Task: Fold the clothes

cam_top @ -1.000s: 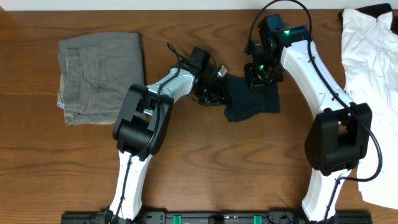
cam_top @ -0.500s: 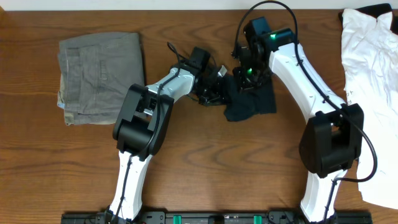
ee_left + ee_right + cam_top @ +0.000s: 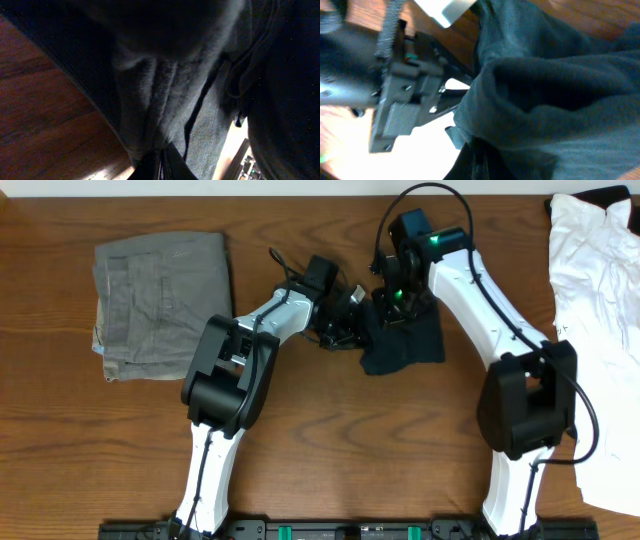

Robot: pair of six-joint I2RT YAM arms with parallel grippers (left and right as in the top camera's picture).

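The clothes (image 3: 408,348), a black T-shirt, lie bunched on the wooden table (image 3: 330,450) between my two arms. My left gripper (image 3: 342,332) is at the shirt's left edge, shut on a fold of it. In the left wrist view the dark fabric (image 3: 165,90) fills the frame above the pinched gripper (image 3: 161,167). My right gripper (image 3: 390,308) is over the shirt's upper left part, close to the left one. In the right wrist view it (image 3: 479,167) is shut on a hem of the cloth (image 3: 555,90).
Folded grey-green trousers (image 3: 160,305) lie at the left of the table. A white garment (image 3: 595,300) is spread along the right edge. The left arm's gripper body (image 3: 400,95) sits very near the right wrist camera.
My right arm has moved left toward the left gripper, carrying the shirt's upper edge with it. The left arm has stayed where it was.
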